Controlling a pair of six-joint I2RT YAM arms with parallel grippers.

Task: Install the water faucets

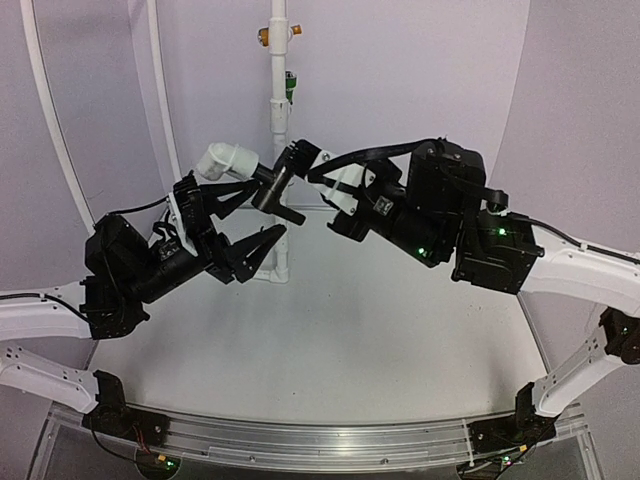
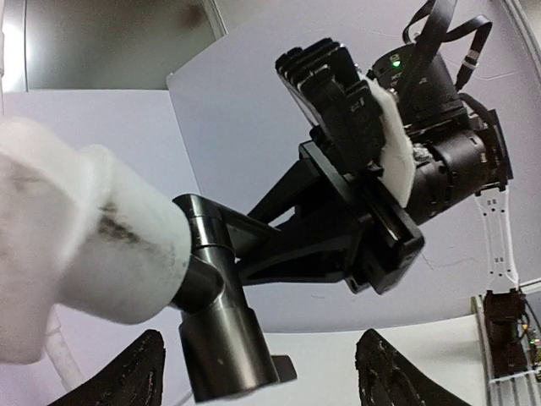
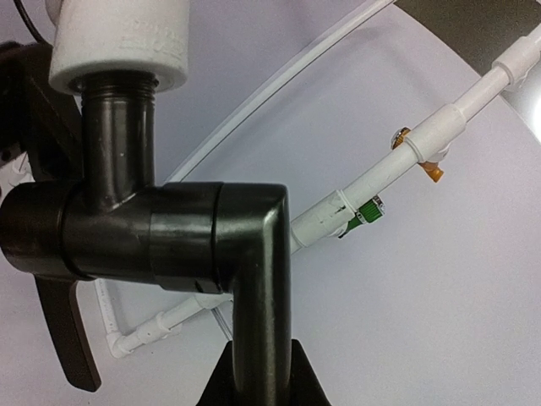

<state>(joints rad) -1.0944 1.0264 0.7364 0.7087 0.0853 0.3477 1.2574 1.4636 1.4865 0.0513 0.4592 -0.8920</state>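
The black metal water faucet [image 1: 272, 188] has its threaded stem in the mouth of a white plastic elbow [image 1: 226, 158]. In the right wrist view the faucet [image 3: 169, 228] meets the elbow [image 3: 118, 42] at the top, and its lever hangs at the lower left. My right gripper [image 3: 258, 381] is shut on the faucet's spout; it also shows in the top view [image 1: 292, 165]. My left gripper [image 1: 268, 207] is open, with its fingers [image 2: 127, 372] spread on either side below the faucet body [image 2: 221, 338], not touching it.
A tall white pipe [image 1: 278, 90] stands at the back with an orange valve [image 1: 265, 35] and a green valve [image 1: 290, 88]. It runs behind the faucet in the right wrist view [image 3: 397, 161]. A curved white backdrop and thin white tubes [image 1: 50, 130] enclose the table.
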